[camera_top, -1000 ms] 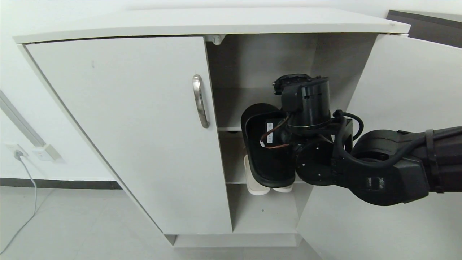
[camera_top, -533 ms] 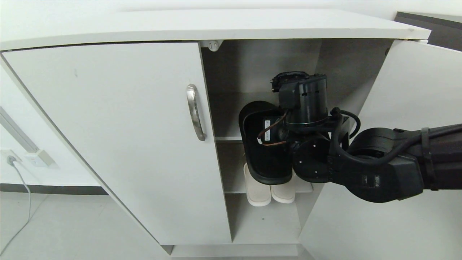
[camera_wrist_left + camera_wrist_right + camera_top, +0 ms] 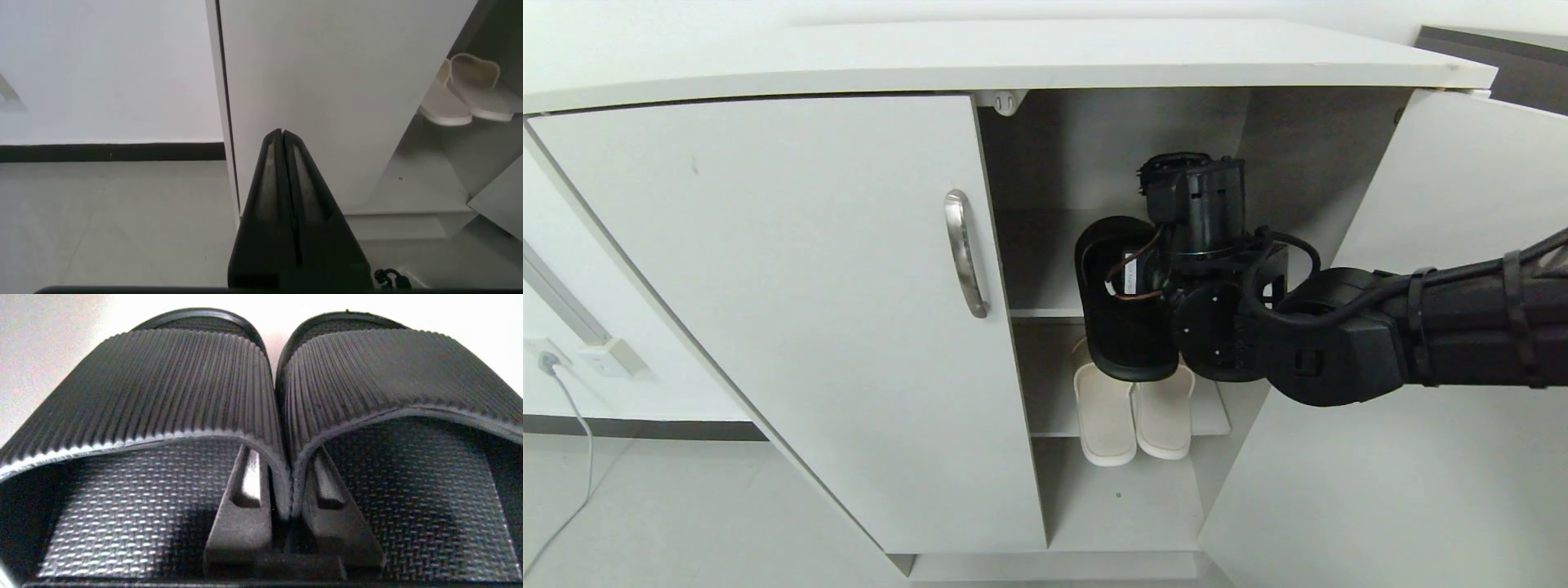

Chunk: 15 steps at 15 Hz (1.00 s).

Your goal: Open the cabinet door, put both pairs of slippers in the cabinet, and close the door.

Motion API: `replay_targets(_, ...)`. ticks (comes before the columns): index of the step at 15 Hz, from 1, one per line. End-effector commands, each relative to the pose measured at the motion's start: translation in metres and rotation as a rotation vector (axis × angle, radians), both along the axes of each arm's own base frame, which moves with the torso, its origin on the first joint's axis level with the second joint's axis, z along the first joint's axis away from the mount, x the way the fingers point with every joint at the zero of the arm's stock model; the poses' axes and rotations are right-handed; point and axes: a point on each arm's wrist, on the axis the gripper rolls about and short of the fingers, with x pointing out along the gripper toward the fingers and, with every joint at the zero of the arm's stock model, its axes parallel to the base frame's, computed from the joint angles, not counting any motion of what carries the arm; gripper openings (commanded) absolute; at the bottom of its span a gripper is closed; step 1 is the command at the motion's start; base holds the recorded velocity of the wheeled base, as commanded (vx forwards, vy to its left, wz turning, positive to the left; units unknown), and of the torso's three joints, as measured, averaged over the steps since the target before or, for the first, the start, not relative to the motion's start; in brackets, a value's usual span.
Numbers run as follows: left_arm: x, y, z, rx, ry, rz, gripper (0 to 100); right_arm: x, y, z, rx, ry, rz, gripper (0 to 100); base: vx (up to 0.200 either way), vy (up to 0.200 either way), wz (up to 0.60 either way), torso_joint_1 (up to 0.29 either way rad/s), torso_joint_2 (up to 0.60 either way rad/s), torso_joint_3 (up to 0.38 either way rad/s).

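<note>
- The white cabinet (image 3: 1013, 57) is standing against the wall, and it is taking up most of my head view.
- Its left door (image 3: 768, 286) is sitting shut, while the right door (image 3: 1445, 180) is hanging wide open, exposing the right compartment and its shelves.
- The black slippers (image 3: 1123, 343) are hanging in the opening of that compartment, level with the upper shelf (image 3: 1037, 312) and just above the white pair. They are riding roughly flat, pressed side by side.
- The white slippers (image 3: 1131, 416) are lying flat, side by side, on the lower shelf (image 3: 1217, 416), with their near ends poking out over its front edge. I am also catching them through the left wrist camera (image 3: 466, 86).
- The right gripper (image 3: 283, 486) is clamping the black slippers (image 3: 188, 400): one finger is sitting inside each slipper, and the two are pinching the adjoining side walls together.
- The left gripper (image 3: 282, 139) is pointing at the front of the shut door, low near the floor. Its fingers are pressing together and carrying nothing.
- The metal handle (image 3: 964, 253) is standing upright near the left door's inner edge.
- A wall socket (image 3: 547, 359) is sitting low on the wall to the left, with a cable trailing down from it.
</note>
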Motion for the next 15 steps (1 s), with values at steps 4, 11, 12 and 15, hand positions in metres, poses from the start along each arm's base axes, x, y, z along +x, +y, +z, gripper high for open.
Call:
replay_targets(4,0.0,0.0,0.0,0.0,0.0,0.002,0,0.018,0.007,0.014,0.007,-0.011,-0.019,0,0.0,0.0,0.0,0.0,0.0,0.0)
replay_targets(11,0.0,0.0,0.0,-0.002,0.0,0.002,0,0.033,0.004,0.016,-0.002,0.012,0.01,0,0.0,0.0,0.0,0.0,0.0,0.0)
replay_targets(12,0.0,0.0,0.0,-0.002,0.0,0.002,0,0.037,0.004,0.014,-0.002,0.015,0.008,0,0.0,0.0,0.0,0.0,0.0,0.0)
replay_targets(15,0.0,0.0,0.0,-0.002,0.0,0.002,0,0.04,0.005,0.013,-0.002,0.014,0.007,0,0.0,0.0,0.0,0.0,0.0,0.0)
